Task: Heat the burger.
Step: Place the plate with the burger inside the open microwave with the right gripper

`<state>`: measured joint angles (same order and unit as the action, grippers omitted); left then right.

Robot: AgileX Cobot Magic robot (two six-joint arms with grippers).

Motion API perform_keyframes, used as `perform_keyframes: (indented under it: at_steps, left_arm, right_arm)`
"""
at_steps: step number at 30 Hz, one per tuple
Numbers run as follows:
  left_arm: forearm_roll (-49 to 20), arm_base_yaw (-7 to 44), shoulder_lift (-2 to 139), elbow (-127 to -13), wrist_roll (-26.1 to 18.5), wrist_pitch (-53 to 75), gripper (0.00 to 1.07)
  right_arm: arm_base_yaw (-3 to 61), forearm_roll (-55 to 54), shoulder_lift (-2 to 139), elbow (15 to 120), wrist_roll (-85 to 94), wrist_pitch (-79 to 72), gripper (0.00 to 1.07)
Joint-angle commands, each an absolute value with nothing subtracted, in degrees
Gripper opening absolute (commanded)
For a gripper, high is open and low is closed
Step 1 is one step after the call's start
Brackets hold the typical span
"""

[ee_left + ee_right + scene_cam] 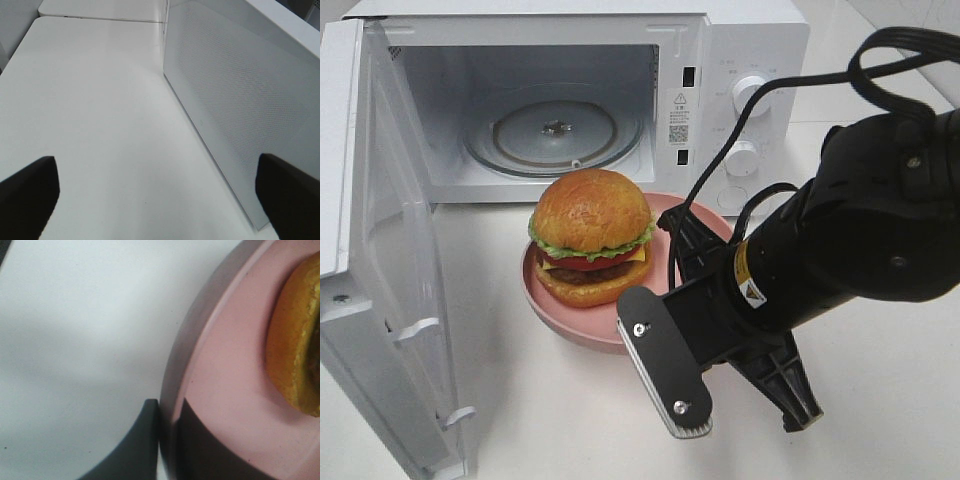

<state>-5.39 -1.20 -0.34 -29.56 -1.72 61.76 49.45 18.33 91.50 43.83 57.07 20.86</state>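
Observation:
The burger [590, 235] has golden buns, lettuce, tomato and cheese. It stands on a round pink plate [545, 300] held up off the table, right in front of the open microwave [750, 60]. My right gripper [665, 292] is at the plate's near right edge. In the right wrist view the right gripper [167, 440] is shut on the plate [225, 390] rim, one finger outside and one inside, with the burger's bottom bun [297, 345] just beyond. My left gripper [157, 200] is open and empty over bare table, beside the microwave's open door.
The microwave door [380, 250] is swung wide open to the left. Inside, the glass turntable [555, 135] is bare. The right arm's black cable [880, 60] loops above the control knobs [750, 95]. The white table [880, 400] runs on to the right and front.

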Motion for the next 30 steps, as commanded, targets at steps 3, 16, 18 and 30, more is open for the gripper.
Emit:
perform_keyframes:
  at_steps: [3, 16, 18, 30]
  left_arm:
    - [-5.61, -1.26, -1.66, -29.62, -1.55, 61.25, 1.0]
    - [-5.61, -1.26, -1.66, -29.62, -1.55, 61.25, 1.0]
    - [-5.61, -1.26, -1.66, -29.62, -1.55, 61.25, 1.0]
    - [-5.61, -1.26, -1.66, -29.62, -1.55, 61.25, 1.0]
  right_arm:
    - [45.78, 13.58, 90.64, 44.69, 64.86, 13.81, 0.0]
    - [42.8, 11.52, 90.64, 46.87, 69.16, 10.26, 0.0]
    - [42.8, 11.52, 90.81, 46.87, 69.21, 8.37, 0.0]
    - [42.86, 15.81, 93.85, 47.21, 68.41, 5.04, 0.0]
